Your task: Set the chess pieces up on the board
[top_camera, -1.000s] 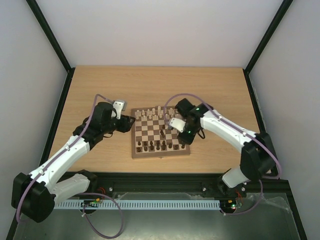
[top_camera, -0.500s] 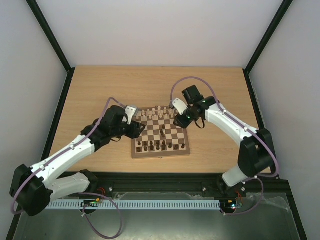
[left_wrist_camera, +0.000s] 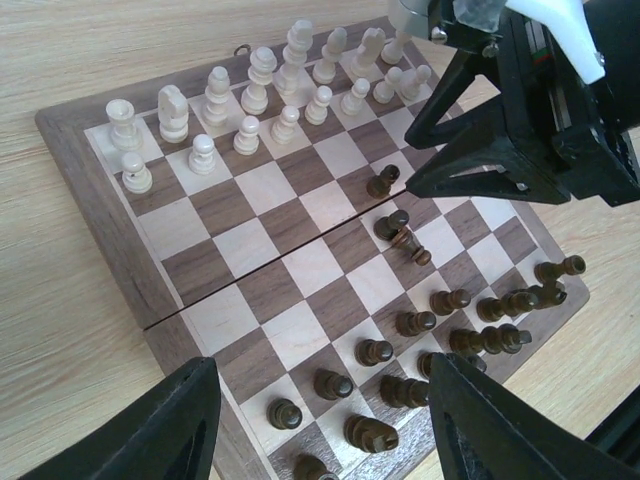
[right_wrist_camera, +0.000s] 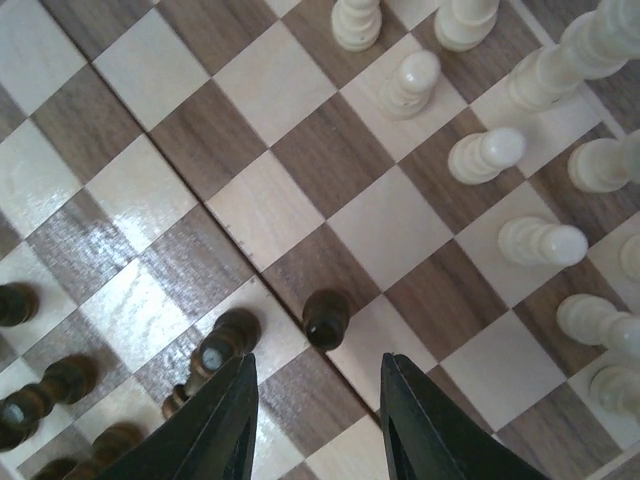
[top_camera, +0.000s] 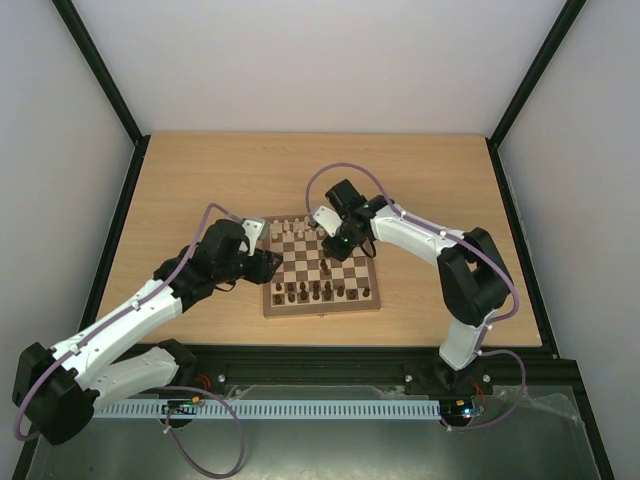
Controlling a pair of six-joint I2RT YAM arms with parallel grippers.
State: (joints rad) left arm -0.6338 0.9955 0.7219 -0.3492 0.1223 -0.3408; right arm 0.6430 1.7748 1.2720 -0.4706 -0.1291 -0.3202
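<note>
looking at the board [left_wrist_camera: 100, 200] lying on the counter [top_camera: 200, 180] between the two arms, with the pale chess pieces [left_wrist_camera: 255, 100] standing in two rows along its far edge and the dark chess pieces [left_wrist_camera: 415, 322] filling the near rows, some of them perhaps not upright.

finding three dark strays near the middle: one standing pawn [right_wrist_camera: 325, 318], and close on its near side a second piece [right_wrist_camera: 235, 330] with a fallen one [right_wrist_camera: 195, 385] touching it or lying just beside it, hard telling which.

hanging the right gripper [right_wrist_camera: 317, 372] over that standing pawn, with jaws about half open and holding nothing, and with the pawn just ahead of the fingertips, not yet between them.

holding the left gripper [left_wrist_camera: 318, 395] at the left side of the board, wide open and also empty.

judging the risks from here:
- closing too early and pinching only the round head, so shooting the pawn sideways.
- coming down a little off line and pressing one finger into the two neighbours, so rolling the fallen one across the squares.
- carrying the pawn low toward the near rows and toppling dark pieces already standing there.
- crowding two grippers over one small board, so bumping one against the other when reaching for the same spot.
- pushing anything on these glossy squares, probably meaning a long slide.
</note>
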